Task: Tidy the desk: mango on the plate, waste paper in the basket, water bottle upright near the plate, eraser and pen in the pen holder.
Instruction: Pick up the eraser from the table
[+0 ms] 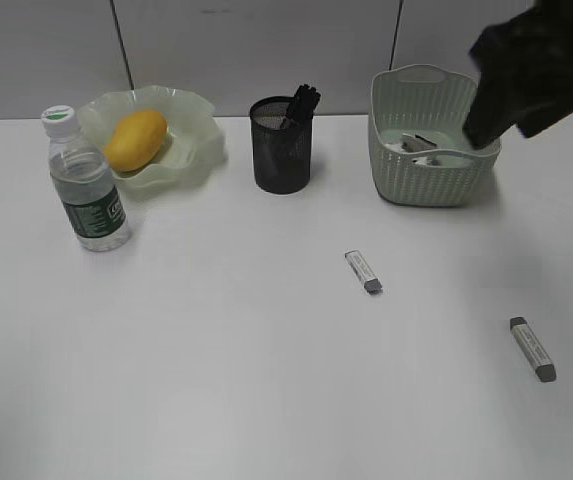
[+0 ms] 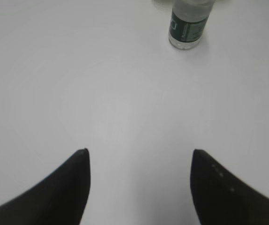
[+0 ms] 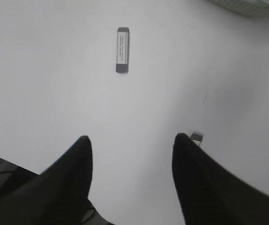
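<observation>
The mango (image 1: 136, 138) lies in the wavy-rimmed plate (image 1: 204, 132) at the back left. The water bottle (image 1: 84, 180) stands upright in front of the plate and also shows in the left wrist view (image 2: 188, 23). The black mesh pen holder (image 1: 282, 150) holds dark pens (image 1: 304, 103). A crumpled pale scrap, likely the waste paper (image 1: 421, 146), lies inside the basket (image 1: 432, 180). Two erasers lie on the desk (image 1: 216, 380), one mid-desk (image 1: 364, 272) (image 3: 122, 50) and one at the front right (image 1: 532, 348) (image 3: 197, 137). My right gripper (image 3: 132, 140) is open and empty, high over the desk. My left gripper (image 2: 140, 152) is open and empty.
My right arm (image 1: 531, 60) is blurred at the top right, over the basket's right end. The basket's edge shows at the top right of the right wrist view (image 3: 247, 7). A grey panelled wall runs behind the desk. The left arm is out of the exterior view.
</observation>
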